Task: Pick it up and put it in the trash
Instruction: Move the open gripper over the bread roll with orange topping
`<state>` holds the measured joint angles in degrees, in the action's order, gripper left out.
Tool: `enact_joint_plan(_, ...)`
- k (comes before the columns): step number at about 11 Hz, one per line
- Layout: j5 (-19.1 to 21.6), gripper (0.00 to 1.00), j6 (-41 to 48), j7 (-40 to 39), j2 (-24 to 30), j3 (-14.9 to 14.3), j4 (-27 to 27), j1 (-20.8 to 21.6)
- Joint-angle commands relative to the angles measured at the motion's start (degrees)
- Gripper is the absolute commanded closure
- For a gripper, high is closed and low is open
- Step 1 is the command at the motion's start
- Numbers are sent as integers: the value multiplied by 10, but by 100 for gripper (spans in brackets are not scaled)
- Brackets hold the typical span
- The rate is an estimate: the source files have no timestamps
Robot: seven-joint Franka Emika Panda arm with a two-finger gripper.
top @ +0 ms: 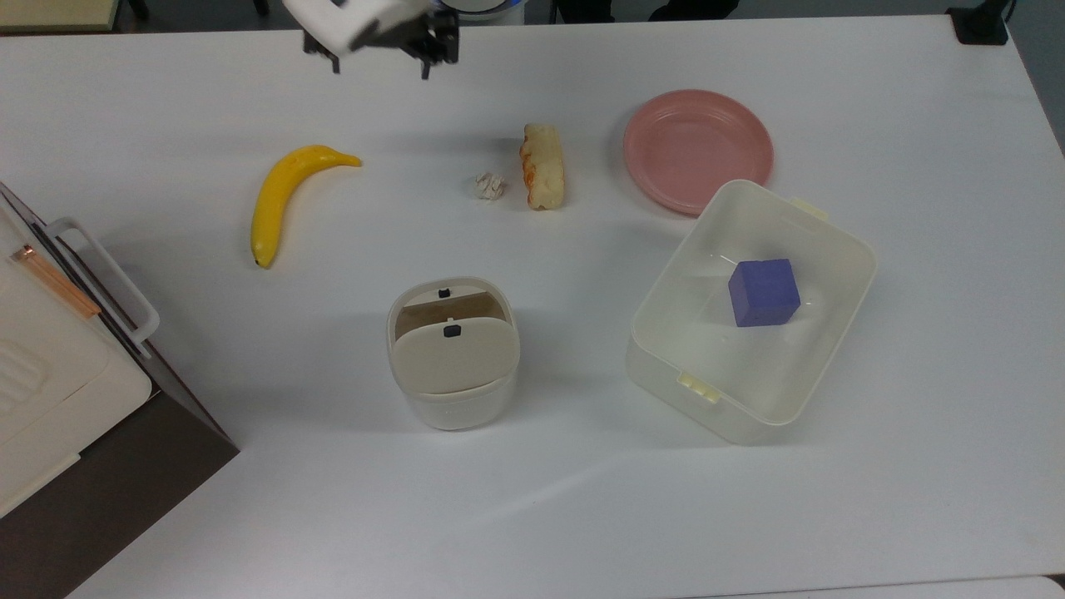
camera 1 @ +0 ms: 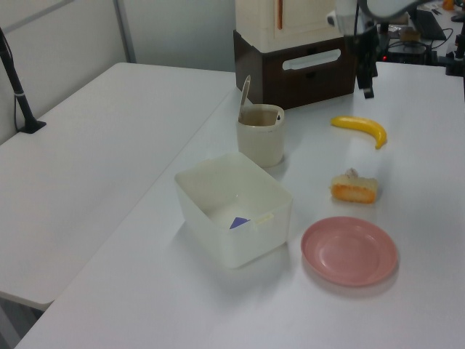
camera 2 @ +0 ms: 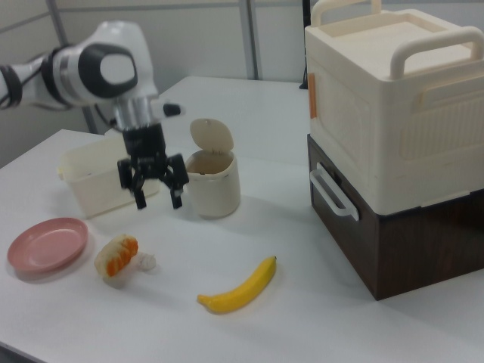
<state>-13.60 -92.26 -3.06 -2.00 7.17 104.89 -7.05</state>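
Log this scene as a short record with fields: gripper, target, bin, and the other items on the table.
gripper: gripper open, empty, above the table
target: paper wad on the table, beside the bread piece
bin: trash bin, swing lid tilted, opening showing
tub: translucent tub holds a purple cube
others: banana, pink plate, both apart from the wad

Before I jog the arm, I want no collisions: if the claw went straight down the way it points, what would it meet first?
Probably bare table. The open claw points down, above a spot between the banana and the paper wad; depth is uncertain.
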Motion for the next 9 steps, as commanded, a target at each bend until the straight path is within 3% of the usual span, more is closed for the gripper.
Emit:
enact_joint_plan(1, -28, 3, -56, 9, -2, 14, 77, 7)
enact_joint_plan(5, -44, 3, -71, 53, -88, 14, 72, 62)
enact_joint_plan(9, -58, 2, -68, 89, -121, 14, 54, 108)
